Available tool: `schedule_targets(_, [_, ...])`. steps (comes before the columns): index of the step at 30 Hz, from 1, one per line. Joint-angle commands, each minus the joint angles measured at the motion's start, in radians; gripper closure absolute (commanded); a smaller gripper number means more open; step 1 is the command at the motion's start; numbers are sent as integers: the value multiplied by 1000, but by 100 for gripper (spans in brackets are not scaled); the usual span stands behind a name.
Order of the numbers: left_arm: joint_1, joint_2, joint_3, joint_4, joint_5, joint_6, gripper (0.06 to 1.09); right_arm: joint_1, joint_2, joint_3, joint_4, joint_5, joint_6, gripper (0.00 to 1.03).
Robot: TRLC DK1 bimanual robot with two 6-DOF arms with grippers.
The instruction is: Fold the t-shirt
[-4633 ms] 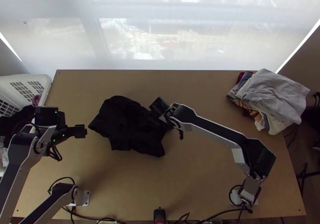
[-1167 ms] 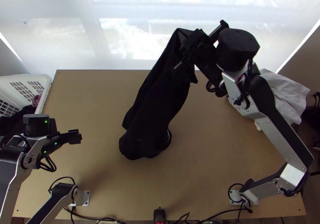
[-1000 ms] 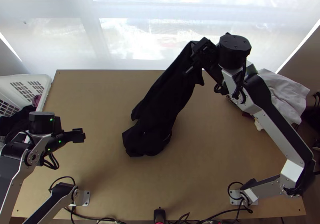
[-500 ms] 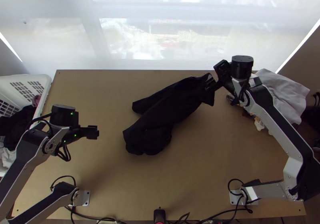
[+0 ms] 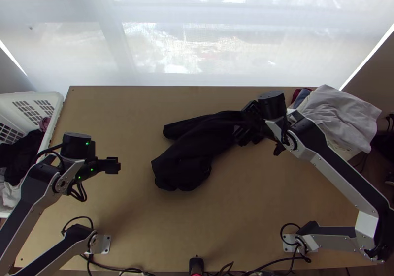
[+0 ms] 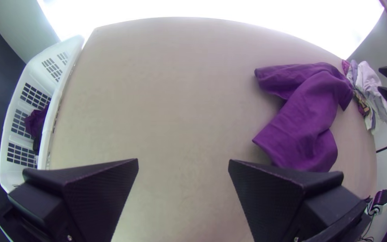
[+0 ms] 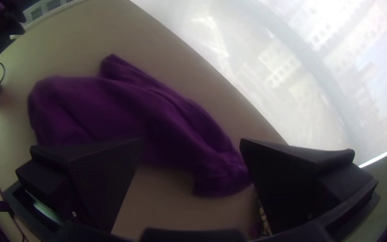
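Right hand (image 5: 245, 129) at the t-shirt (image 5: 187, 153), fingers (image 7: 301, 179) wide apart

And here we are at the middle of the surface (image 5: 246, 217), where the t-shirt lies rumpled and bunched, stretched on a slant, one end towards the near side, the other up and to the right. A narrow flap pokes out on its far left side. It's black from above, purple in both wrist views!

The right hand is right there over the upper right end, its fingers well spread, nothing clamped between them. Touching the fabric or just above it? That one I cannot tell.

Over on the left, the left hand (image 5: 114, 165) hangs well apart from the t-shirt, between it and the white basket (image 5: 34, 97). Its fingers (image 6: 283, 197) are wide apart too, and there's nothing in its grip.

Out at the sides: the basket stands at the left edge with dark cloth (image 5: 23, 153) inside, while a clothes pile (image 5: 340, 113) sits at the far right corner, grey cloth on top, coloured pieces peeking out beneath.
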Motion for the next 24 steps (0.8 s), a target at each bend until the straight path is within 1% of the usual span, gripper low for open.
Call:
schedule_targets(1, [50, -70, -54, -29, 1, 2, 11, 163, -14, -34, -105, -71, 85, 5])
schedule_targets(5, [62, -87, -59, -38, 1, 2, 11, 306, -24, -152, -105, -82, 87, 5])
schedule_targets(6, [67, -90, -59, -38, 1, 2, 11, 332, -24, -174, -105, -94, 89, 7])
schedule_targets(8, [85, -93, -59, -43, 1, 2, 11, 373, -22, -203, -105, -109, 96, 10])
schedule_targets(11, [104, -109, -68, -43, 2, 2, 11, 424, -4, -226, -106, -126, 95, 10])
schedule_targets(14, [114, -126, -94, -43, 2, 2, 11, 455, 36, -212, -106, -131, 89, 10])
schedule_targets(16, [127, -136, -108, -47, 2, 2, 11, 468, 71, -187, -105, -149, 85, 16])
schedule_targets(19, [134, -143, -125, -61, 2, 1, 11, 481, 133, -158, -88, -166, 87, 16])
schedule_targets(24, [134, -143, -128, -81, -1, 10, 11, 495, 249, -122, -8, -178, 105, 16])
